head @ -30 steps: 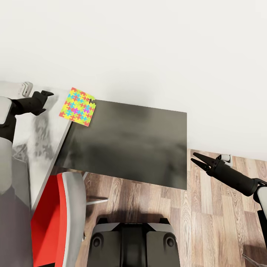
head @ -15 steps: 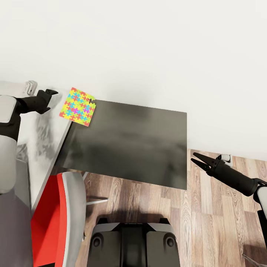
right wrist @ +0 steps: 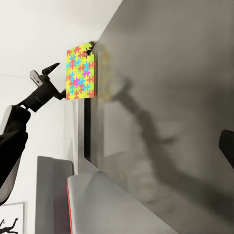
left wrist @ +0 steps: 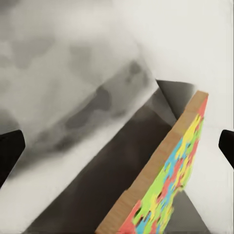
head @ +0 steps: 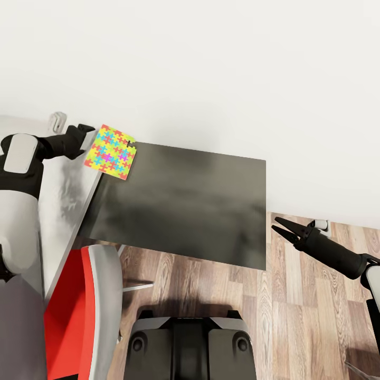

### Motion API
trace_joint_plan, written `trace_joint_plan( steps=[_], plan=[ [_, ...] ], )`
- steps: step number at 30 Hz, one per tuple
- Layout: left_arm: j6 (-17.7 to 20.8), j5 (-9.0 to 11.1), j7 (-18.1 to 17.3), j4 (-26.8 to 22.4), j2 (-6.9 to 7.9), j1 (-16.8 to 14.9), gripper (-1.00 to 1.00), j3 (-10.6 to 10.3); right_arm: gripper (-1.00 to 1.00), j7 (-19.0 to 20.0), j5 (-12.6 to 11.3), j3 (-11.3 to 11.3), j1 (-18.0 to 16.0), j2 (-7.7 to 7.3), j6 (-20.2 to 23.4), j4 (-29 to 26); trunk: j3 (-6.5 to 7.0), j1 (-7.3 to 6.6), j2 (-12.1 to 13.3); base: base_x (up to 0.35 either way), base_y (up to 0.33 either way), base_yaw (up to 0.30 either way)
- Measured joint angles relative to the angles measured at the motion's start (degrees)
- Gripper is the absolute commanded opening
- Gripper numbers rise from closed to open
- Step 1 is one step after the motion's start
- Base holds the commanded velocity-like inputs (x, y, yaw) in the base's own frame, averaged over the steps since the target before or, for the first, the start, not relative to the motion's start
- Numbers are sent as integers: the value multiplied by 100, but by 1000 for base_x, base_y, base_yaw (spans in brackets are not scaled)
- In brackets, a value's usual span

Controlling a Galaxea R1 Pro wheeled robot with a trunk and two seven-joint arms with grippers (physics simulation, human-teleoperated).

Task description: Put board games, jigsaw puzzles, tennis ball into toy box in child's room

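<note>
One jigsaw puzzle (head: 111, 152) lies flat at the right end of the pale table (head: 63, 200), partly overhanging the lower dark cabinet (head: 184, 200). My left gripper (head: 87, 140) is open just beside the puzzle's left edge, apart from it. In the left wrist view the puzzle (left wrist: 168, 187) shows edge-on, with the dark fingers (left wrist: 9, 151) spread wide on either side. The right wrist view shows the same puzzle (right wrist: 80, 73) with the left gripper (right wrist: 51, 73) close by it. My right gripper (head: 274, 223) hangs open over the wood floor, right of the cabinet, holding nothing.
A red chair with a grey rim (head: 79, 311) stands close under the table's front edge. The white wall runs right behind the table and the cabinet. My base (head: 187, 348) sits on wood-plank floor (head: 306, 316) in front of the cabinet.
My left gripper has moved right along the table top, closing in on the puzzle's left edge. The puzzle and my right arm have stayed still.
</note>
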Motion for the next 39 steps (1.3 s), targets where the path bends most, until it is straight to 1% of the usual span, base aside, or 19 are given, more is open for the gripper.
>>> trace_joint_plan(
  steps=[2, 3, 5, 6, 9, 11, 18, 22, 23, 29, 30, 34, 36, 37, 38, 39],
  plan=[
    [-1, 1, -2, -25, -74, 0, 100, -1, 100, 0, 0, 0, 0, 0, 0, 0, 0, 0, 0, 0, 0, 0],
    [-2, -2, -1, -27, -75, 0, 100, -1, 100, 0, 1, 0, 0, 0, 0, 0, 0, 0, 0, 0, 0, 0],
    [-2, -5, -3, -52, -148, 2, 100, -1, 100, 0, 0, 0, 0, -1, 0, 0, 0, 0, 0, 0, 0, 0],
    [-4, -8, -2, -53, -149, 2, 100, -1, 100, 0, 0, 0, 0, -1, 0, 0, 0, 0, 0, 0, 0, 0],
    [1, -48, 1, -90, -227, 5, 100, -4, 100, 0, 0, 0, 0, -1, 0, 0, 0, 0, 0, 0, 0, 0],
    [-9, -23, -3, -85, -247, 6, 100, -6, 100, 0, 0, 0, 0, -1, 0, 0, 0, 0, 0, 0, 0, 0],
    [-3, -43, -6, -112, -318, 8, 100, -10, 100, 0, 0, 0, 0, -5, 0, 0, 0, 0, 0, 0, 0, 0],
    [-7, -35, 2, -134, -414, 8, 100, -11, 100, 0, 0, 0, 0, -3, 0, 0, 0, 0, 0, 0, 0, 0],
    [-4, -36, -2, -139, -415, 8, 100, -10, 100, 0, 0, 0, 0, -3, 0, 0, 0, 0, 0, 0, 0, 0],
    [-2, -25, 2, -163, -583, 2, 100, -11, 100, 0, 0, 0, 0, -5, 0, 0, 0, 0, 0, 0, 0, 0],
    [-1, -26, -1, -164, -583, 2, 100, -10, 100, 0, 0, 0, 0, -5, 0, 0, 0, 0, 0, 0, 0, 0],
    [0, -21, -10, -181, -690, 3, 100, -11, 100, 0, 1, 0, -3, -7, 0, 0, 0, 0, 0, 0, 0, 0],
    [-12, 59, -28, -140, -745, 4, 100, -11, 100, 0, -1, 0, -5, -8, 0, 0, 0, 0, 1, 0, 0, 0],
    [-6, 49, -23, -28, -772, 5, 100, -13, 100, 0, 0, 0, -6, -8, 0, 0, 0, 0, 0, 0, 0, 0],
    [-33, 211, -59, 168, -778, 5, 100, -16, 100, 0, 2, 0, -6, -8, 0, 0, 0, 1, 0, 0, 0, 0],
    [-14, 126, -45, 177, -802, 6, 100, -16, 100, 0, 1, 0, -7, -8, 0, 0, 0, 1, 1, 0, 0, 0]
  ],
)
